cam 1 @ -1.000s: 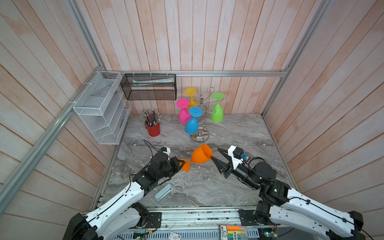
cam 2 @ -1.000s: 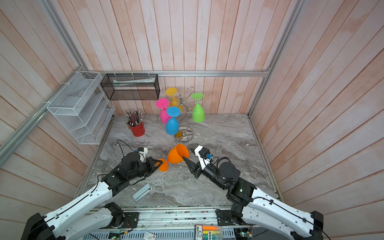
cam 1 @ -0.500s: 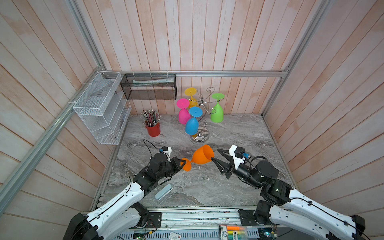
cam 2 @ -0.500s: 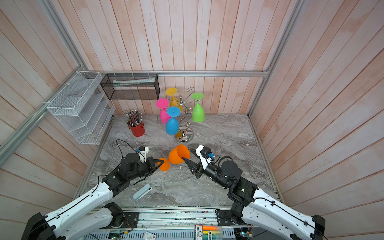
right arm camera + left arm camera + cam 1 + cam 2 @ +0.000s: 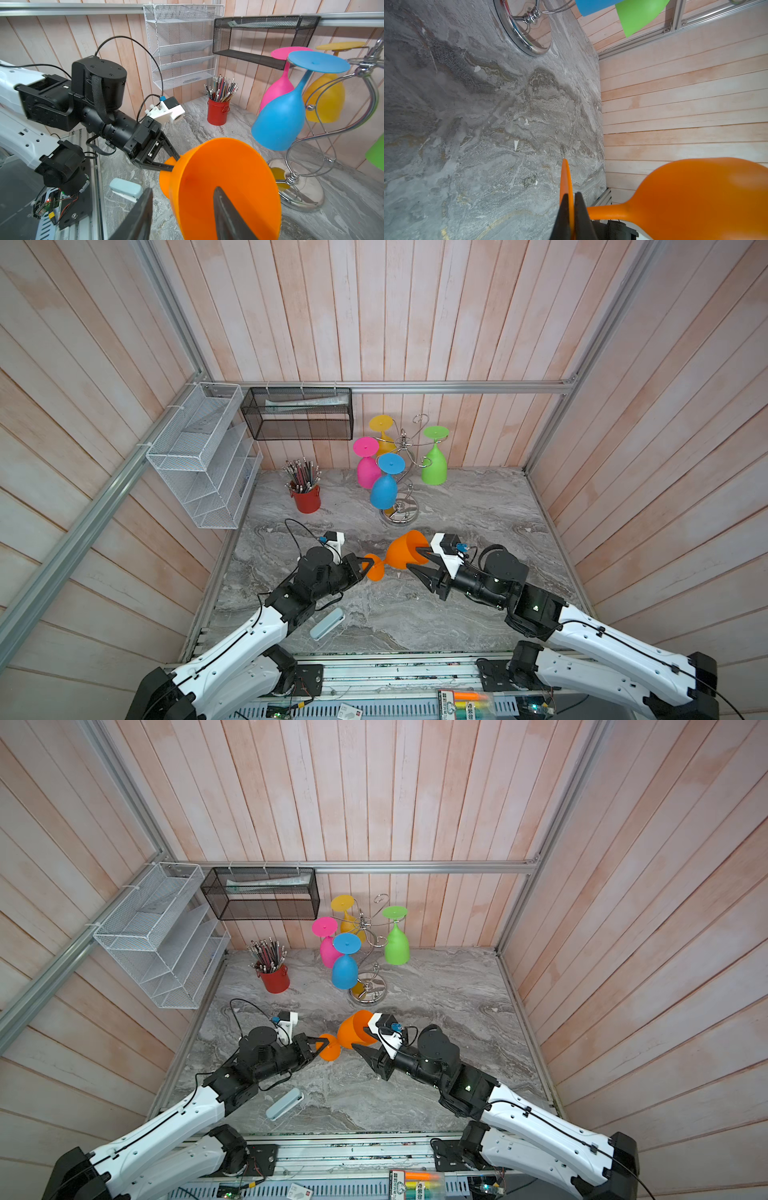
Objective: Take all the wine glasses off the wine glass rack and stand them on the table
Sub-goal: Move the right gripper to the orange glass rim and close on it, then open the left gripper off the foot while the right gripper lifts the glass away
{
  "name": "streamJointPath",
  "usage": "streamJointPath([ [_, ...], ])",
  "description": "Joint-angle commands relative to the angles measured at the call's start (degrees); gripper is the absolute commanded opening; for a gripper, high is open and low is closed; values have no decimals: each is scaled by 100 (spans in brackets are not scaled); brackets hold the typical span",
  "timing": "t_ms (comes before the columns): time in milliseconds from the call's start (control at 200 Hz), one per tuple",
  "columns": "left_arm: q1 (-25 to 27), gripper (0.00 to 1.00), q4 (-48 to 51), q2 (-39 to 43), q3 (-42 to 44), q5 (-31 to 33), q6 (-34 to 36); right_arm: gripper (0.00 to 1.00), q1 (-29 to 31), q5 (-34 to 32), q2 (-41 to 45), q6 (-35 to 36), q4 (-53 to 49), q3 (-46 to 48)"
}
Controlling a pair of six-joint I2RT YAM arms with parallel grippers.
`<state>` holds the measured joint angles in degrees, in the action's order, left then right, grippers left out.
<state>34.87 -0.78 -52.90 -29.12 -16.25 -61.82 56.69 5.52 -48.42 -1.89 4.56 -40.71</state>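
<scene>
The orange wine glass (image 5: 405, 553) is already off the wine glass rack (image 5: 371, 992). It lies sideways between the two arms, in front of the rack's round base and apparently clear of the tabletop (image 5: 478, 510). The left pincer (image 5: 365, 563) is pressed together on the thin foot disc. The right pincer (image 5: 182, 189) is spread, with one finger inside the bowl and the other outside its wall, not visibly clamping it.

This looks like a handover, so the main risk is timing. If the left lets go before the right closes on the rim, the glass is likely to drop. A pinch on one smooth, curved wall (the only hold on offer there) could also let the bowl pivot or slip.

The blue glass (image 5: 383, 491) hangs just behind, with the pink glass (image 5: 368, 472), yellow glass (image 5: 381, 427) and green glass (image 5: 434, 466) on other hooks. A backward swing could knock them or the rack. The red pencil cup (image 5: 306, 498) stands well to the side, and a pale blue case (image 5: 327, 624) lies beside the left arm, out of the way.
</scene>
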Motion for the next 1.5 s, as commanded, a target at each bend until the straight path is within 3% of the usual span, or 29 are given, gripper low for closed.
streamJointPath([
  [0, -34, 0, -185, 113, 64, -87, 144, 46, -46, 133, -78, 40, -17, -244],
  [420, -34, 0, -431, 106, 168, -234, 157, 25, -60, 412, -448, 58, -50, -459],
  [595, -34, 0, -376, 128, 167, -181, 223, 0, -54, 524, -575, 75, -159, -558],
  [735, -33, 0, -345, 132, 179, -144, 241, 0, -69, 556, -615, 75, -302, -643],
  [780, -34, 10, -321, 143, 175, -134, 257, 0, -86, 536, -624, 53, -386, -683],
  [870, -41, 40, -240, 176, 153, -85, 330, 0, -192, 491, -691, -44, -658, -823],
  [950, -34, 57, -160, 235, 131, -25, 427, 0, -338, 409, -772, -135, -999, -983],
  [1290, -36, 78, 184, 652, 135, 211, 865, 0, -1227, -118, -838, -634, -1629, -1207],
  [1390, -35, 91, 375, 722, 96, 219, 1045, 0, -1677, -321, -1099, -867, -1965, -1409],
  [1495, -40, 98, 540, 780, 60, 221, 1226, 0, -1939, -831, -1545, -918, -2372, -1746],
])
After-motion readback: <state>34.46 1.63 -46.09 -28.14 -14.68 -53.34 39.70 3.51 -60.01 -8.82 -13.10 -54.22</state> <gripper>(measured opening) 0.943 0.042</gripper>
